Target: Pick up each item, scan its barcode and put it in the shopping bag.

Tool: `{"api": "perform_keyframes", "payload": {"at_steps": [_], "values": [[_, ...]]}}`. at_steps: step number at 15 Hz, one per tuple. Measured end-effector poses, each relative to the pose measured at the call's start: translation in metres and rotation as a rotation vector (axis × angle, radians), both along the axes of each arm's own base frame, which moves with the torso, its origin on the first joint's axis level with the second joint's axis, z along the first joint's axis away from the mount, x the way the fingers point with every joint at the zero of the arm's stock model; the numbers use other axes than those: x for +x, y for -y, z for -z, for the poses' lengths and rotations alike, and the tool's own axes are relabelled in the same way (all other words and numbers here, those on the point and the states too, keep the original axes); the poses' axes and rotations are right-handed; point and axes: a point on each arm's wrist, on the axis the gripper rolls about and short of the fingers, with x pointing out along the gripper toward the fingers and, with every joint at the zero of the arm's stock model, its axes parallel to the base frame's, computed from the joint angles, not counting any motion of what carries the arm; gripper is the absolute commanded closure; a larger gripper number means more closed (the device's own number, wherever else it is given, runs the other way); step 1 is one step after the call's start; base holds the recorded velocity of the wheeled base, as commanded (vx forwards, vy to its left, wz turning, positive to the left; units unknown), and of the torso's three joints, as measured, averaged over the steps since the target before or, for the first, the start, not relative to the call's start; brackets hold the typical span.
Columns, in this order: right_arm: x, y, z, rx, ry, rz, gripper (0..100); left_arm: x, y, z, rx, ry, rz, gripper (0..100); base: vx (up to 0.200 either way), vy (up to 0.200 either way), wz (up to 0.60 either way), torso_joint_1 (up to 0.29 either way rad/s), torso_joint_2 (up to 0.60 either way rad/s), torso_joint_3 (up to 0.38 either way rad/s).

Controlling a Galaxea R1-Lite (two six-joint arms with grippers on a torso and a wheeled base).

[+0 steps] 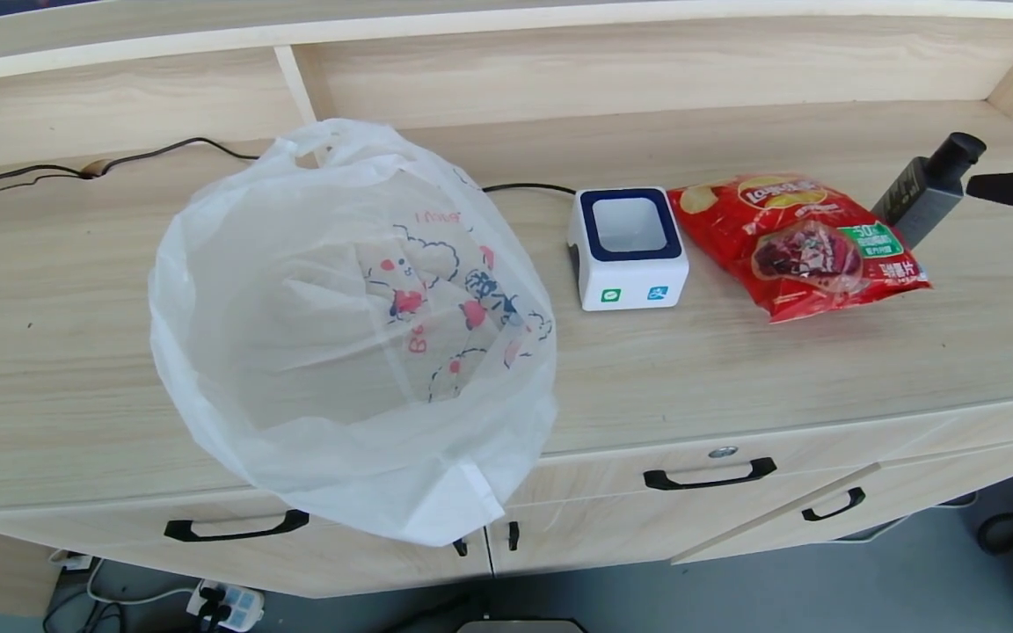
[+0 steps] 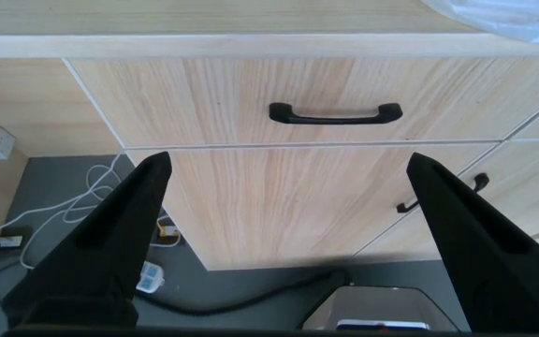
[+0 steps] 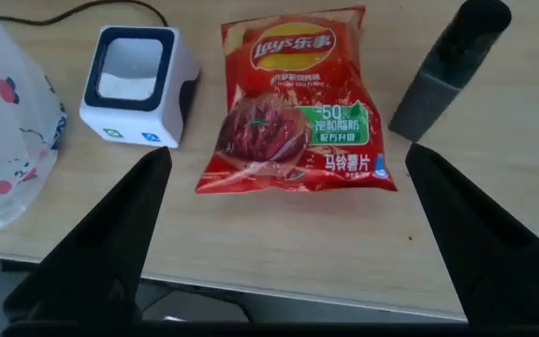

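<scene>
Right gripper [image 3: 288,150], fingers spread apart, hovers to the right of the chip bag [image 3: 293,112], flat at 3 o'clock from the scanner [image 3: 138,84]. Slick foil could slip from a pinch; the bottle [image 3: 447,75] at its 2 o'clock might topple. Left gripper [image 2: 288,159], also spread, faces a drawer [image 2: 251,103].

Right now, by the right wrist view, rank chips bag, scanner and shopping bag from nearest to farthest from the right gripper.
1. Chips bag, directly ahead of the right gripper.
2. Scanner, between the other two.
3. Shopping bag, past the scanner.

Bare counter [image 1: 735,369] before chips [image 1: 801,242]; scanner [image 1: 630,251] and bottle [image 1: 924,193] alongside.
</scene>
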Motion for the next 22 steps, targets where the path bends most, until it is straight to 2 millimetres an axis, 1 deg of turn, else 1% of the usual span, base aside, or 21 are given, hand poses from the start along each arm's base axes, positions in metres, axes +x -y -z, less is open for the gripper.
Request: {"api": "perform_keyframes", "payload": {"at_steps": [1, 3, 5, 7, 11, 14, 18, 22], "values": [[0.023, 0.002, -0.001, -0.028, -0.036, -0.017, 0, 0.000, 0.000, 0.000, 0.000, 0.000, 0.000, 0, 0.000, 0.000, 0.00, 0.000, 0.00, 0.000], [0.060, 0.005, 0.005, -0.045, -0.097, -0.029, 0, 0.000, 0.000, 0.000, 0.000, 0.000, -0.001, 0, 0.000, 0.000, 0.00, 0.000, 0.00, 0.000], [0.085, 0.007, 0.010, -0.050, -0.136, -0.029, 0, 0.000, 0.000, 0.000, 0.000, 0.000, -0.001, 0, 0.000, 0.000, 0.00, 0.000, 0.00, 0.000], [0.102, 0.007, 0.017, -0.050, -0.178, -0.035, 0, 0.000, 0.000, 0.000, 0.000, 0.000, -0.001, 0, 0.000, 0.000, 0.00, 0.000, 0.00, 0.000], [0.123, 0.006, 0.028, -0.065, -0.216, -0.042, 0, 0.000, 0.000, 0.000, 0.000, 0.000, 0.000, 0, 0.000, 0.000, 0.00, 0.000, 0.00, 0.000], [0.133, 0.002, 0.025, -0.069, -0.199, -0.061, 0, 0.000, 0.000, 0.000, 0.000, 0.000, -0.001, 0, 0.000, 0.000, 0.00, 0.000, 0.00, 0.000], [0.139, -0.008, 0.028, -0.088, -0.200, -0.097, 0, 0.000, 0.000, 0.000, 0.000, 0.000, 0.000, 0, 0.000, 0.000, 0.00, 0.000, 0.00, 0.000], [0.146, -0.010, 0.036, -0.111, -0.217, -0.108, 0, 0.000, 0.000, 0.000, 0.000, 0.002, 0.000, 0, 0.000, 0.000, 0.00, 0.000, 0.00, 0.000]]}}
